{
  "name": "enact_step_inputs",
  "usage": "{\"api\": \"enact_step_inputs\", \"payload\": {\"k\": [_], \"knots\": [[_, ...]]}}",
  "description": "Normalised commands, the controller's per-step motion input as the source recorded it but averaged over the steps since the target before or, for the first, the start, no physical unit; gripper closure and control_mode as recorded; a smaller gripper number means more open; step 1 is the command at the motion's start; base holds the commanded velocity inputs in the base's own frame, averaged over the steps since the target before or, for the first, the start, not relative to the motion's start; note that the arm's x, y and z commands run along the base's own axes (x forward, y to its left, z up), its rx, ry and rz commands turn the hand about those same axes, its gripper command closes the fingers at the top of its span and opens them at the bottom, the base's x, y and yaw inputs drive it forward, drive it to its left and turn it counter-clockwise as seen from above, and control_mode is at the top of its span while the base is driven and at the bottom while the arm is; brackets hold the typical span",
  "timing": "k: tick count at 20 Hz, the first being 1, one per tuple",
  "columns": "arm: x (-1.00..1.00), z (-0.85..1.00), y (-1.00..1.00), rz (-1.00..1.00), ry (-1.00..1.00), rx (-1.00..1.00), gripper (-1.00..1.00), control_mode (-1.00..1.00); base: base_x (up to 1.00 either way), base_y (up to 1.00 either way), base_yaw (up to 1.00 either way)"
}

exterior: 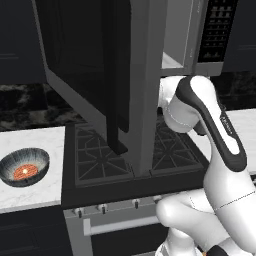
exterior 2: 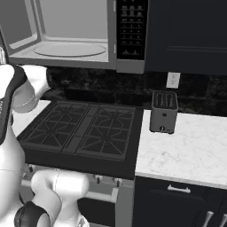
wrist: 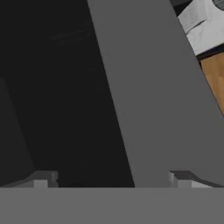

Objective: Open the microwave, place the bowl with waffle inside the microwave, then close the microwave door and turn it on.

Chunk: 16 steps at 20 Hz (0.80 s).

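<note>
Pincer (wrist: 109, 179) wide, seemingly just behind swung-open microwave door (exterior: 100, 75), bowl (exterior: 24, 167) on marble counter (exterior: 30, 192), stove (exterior 2: 84, 131) below.

black-glass microwave door (exterior: 90, 65) in a silver-grey frame; dark grey-blue bowl (exterior: 24, 166) (pale streaks inside), orange-red waffle (exterior: 26, 171); white marbled counter (exterior 2: 186, 153); dark grey toaster (exterior 2: 163, 112).
</note>
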Motion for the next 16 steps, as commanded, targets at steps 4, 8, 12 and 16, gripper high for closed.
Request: {"api": "enact_step_inputs", "payload": {"k": [4,8,12,16], "knots": [[-0.05,-0.54,-0.56,0.01,0.00,-0.08,-1.00,-1.00,0.00,0.00,0.00],[-0.05,-1.00,-0.78,0.03,0.06,-0.23,-1.00,-1.00,0.00,0.00,0.00],[0.00,-1.00,0.04,0.00,0.15,-0.32,-1.00,-1.00,0.00,0.00,0.00],[0.28,-0.97,0.27,0.00,0.14,-0.16,-1.00,-1.00,0.00,0.00,0.00]]}}
